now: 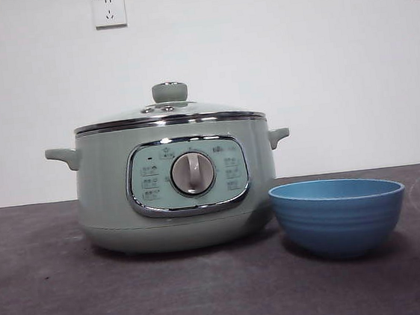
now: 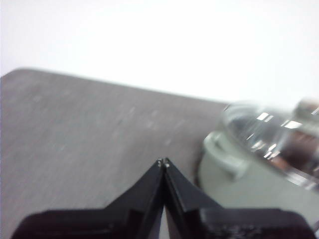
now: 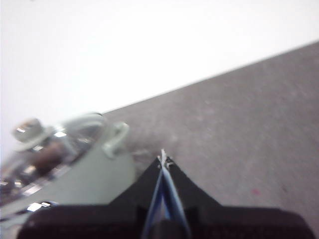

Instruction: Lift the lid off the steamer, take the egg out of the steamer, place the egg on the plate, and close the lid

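The pale green steamer [image 1: 175,184] stands on the dark table with the glass lid [image 1: 169,110] shut on it, green knob [image 1: 169,92] on top. The blue bowl, the plate [image 1: 338,214], stands empty-looking at its right front. The egg is hidden. Neither gripper shows in the front view. In the left wrist view my left gripper [image 2: 163,162] is shut and empty, beside the steamer's handle [image 2: 223,154] and lid [image 2: 271,134]. In the right wrist view my right gripper [image 3: 163,159] is shut and empty, beside the steamer's other handle [image 3: 115,138]; the lid knob [image 3: 31,130] shows too.
A white wall with two sockets [image 1: 109,10] stands behind the table. Grey table surface [image 1: 44,295] stretches left of the steamer and in front of it.
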